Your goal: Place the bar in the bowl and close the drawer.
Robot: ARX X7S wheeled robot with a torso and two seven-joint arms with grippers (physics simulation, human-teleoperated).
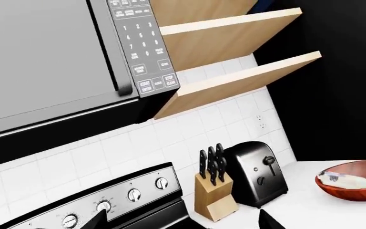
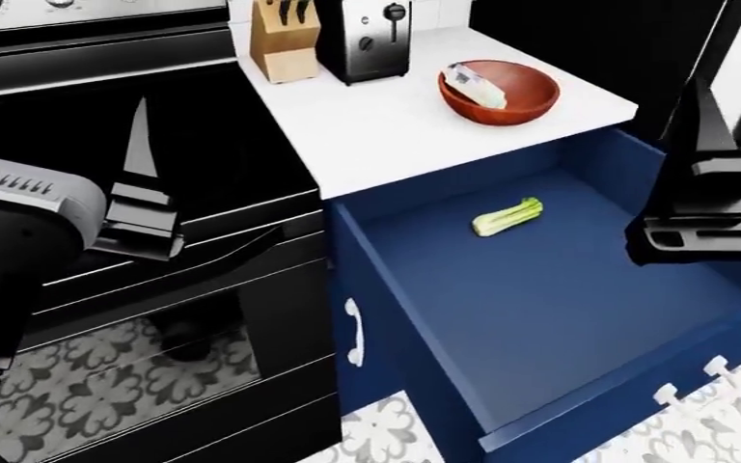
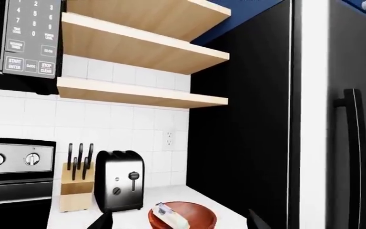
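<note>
While the drawer stands wide open below a white counter, one bar lies in the one bowl — far right, beside one toaster. Left gripper and right gripper hold nothing; their spread I cannot tell.

A black toaster and a wooden knife block stand side by side at the back of the white counter — far beyond both jaws. A green leafy stalk lies between the two jaws, nearer the right. Microwave and wooden shelves hang overhead — a black stove beside the counter.
</note>
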